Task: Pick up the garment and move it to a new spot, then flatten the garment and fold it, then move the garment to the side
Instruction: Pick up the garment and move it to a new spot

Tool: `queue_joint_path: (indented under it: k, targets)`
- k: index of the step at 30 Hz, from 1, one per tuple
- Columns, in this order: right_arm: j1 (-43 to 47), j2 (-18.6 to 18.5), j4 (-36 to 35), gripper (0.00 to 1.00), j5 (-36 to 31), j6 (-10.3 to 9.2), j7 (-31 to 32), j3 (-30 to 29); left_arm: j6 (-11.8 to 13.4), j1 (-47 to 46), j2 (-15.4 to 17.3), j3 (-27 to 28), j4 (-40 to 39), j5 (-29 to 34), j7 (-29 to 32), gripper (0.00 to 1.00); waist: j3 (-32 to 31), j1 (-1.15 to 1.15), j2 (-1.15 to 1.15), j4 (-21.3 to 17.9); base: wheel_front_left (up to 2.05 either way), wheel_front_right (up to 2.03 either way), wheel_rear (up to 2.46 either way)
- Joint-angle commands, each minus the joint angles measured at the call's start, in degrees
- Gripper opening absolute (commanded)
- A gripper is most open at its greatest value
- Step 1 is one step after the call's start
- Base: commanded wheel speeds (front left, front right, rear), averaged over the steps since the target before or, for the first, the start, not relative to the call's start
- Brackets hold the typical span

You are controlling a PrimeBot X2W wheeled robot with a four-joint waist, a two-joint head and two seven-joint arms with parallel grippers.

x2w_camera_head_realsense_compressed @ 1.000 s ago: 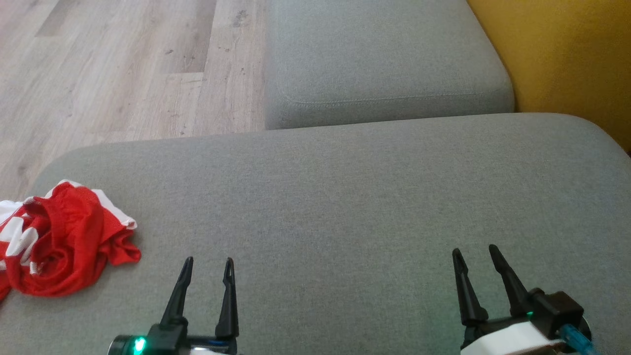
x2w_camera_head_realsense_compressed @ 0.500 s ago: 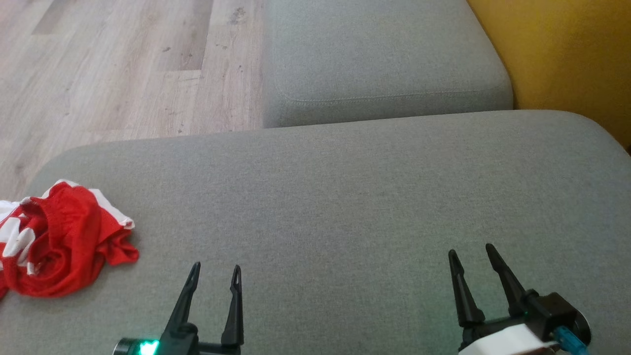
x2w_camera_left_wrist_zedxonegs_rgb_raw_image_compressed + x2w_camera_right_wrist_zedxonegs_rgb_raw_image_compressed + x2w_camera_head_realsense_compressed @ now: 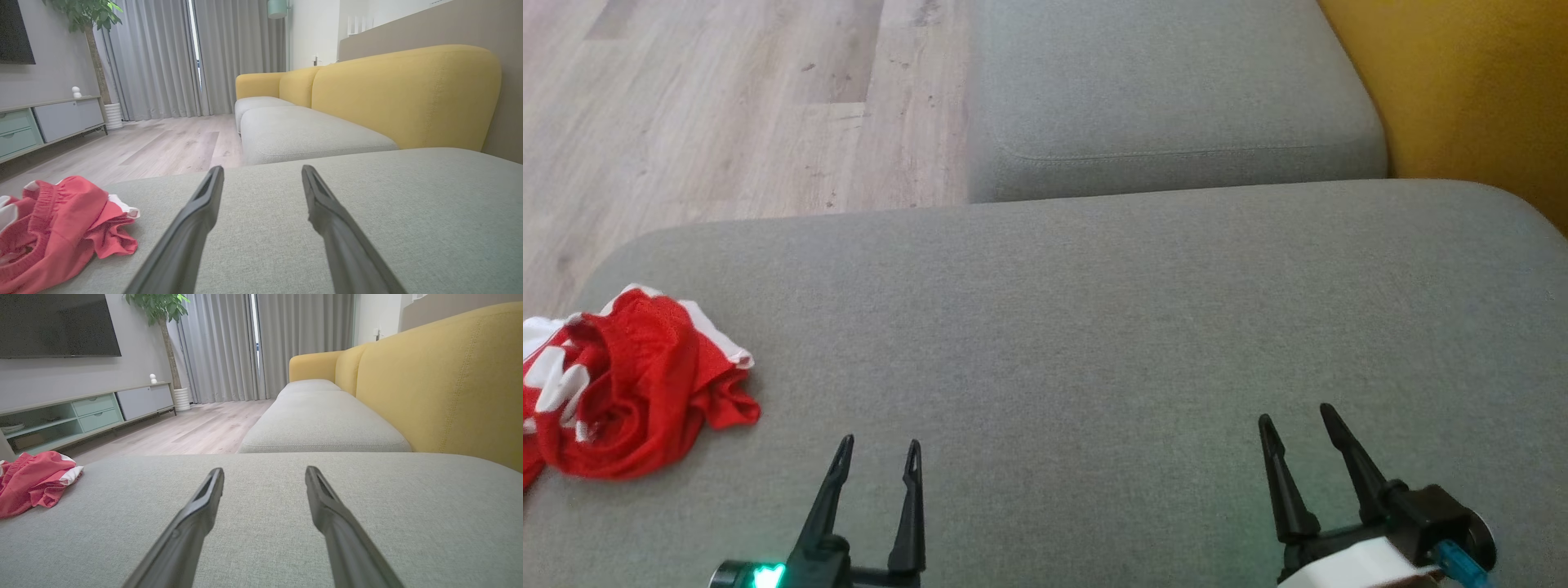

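Head view: the garment [image 3: 637, 392], red with white panels, lies crumpled at the left end of the near grey seat cushion [image 3: 1094, 327], close to the edge that borders the wooden floor [image 3: 727, 106]. The left gripper [image 3: 878, 443] sits at the lower left, fingers spread and nothing between them. The garment is to its left, near but not touching. The right gripper [image 3: 1294, 415] sits at the lower right, also spread and empty, well apart from the garment.

Compared with one second ago, the cushion seam, floor and garment have all shifted slightly together. This indicates camera motion, not movement of the garment. The left gripper's tips show a little lower and further right than before. The right gripper is nearly unchanged. Neither has closed.

Left wrist view: both fingers of the left gripper [image 3: 261, 168] stand wide apart over bare cushion. The garment [image 3: 61, 228] lies at the lower left, off the line of the fingers.

Right wrist view: the right gripper [image 3: 264, 469] is equally spread, pointing along empty cushion. The garment [image 3: 34, 482] shows at the far left edge.

Assessment: the pick-up has not begun. The recent change is a small reframing only, so no task progress results. The left arm is the nearer candidate and must swing left to reach the garment.
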Motion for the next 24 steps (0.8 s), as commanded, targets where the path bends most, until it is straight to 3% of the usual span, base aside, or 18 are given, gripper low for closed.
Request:
queue_joint_path:
  k: [1, 9, 24]
  targets:
    - [-2.41, -0.56, -1.93, 1.0, -0.29, -0.04, -0.63, 1.45, 0.2, -2.17, 0.06, 2.11, -2.18, 0.2, -0.61, 1.0, 0.05, -0.01, 0.0, 0.62, 0.0, 0.0, 0.0]
    - [-2.14, -0.56, -2.07, 1.0, 0.4, -0.04, -0.63, 2.27, -0.22, -2.25, 0.21, 3.16, -2.43, 1.03, -0.61, 1.0, 0.21, -0.01, 0.0, 4.64, 0.0, 0.0, 0.0]
    - [-3.93, -0.56, -2.74, 1.0, 2.06, -0.04, -0.63, 3.14, 0.15, -1.44, 1.62, 5.53, -3.57, 1.9, -0.61, 1.0, 1.31, -0.01, 0.0, 16.98, 0.0, 0.0, 0.0]
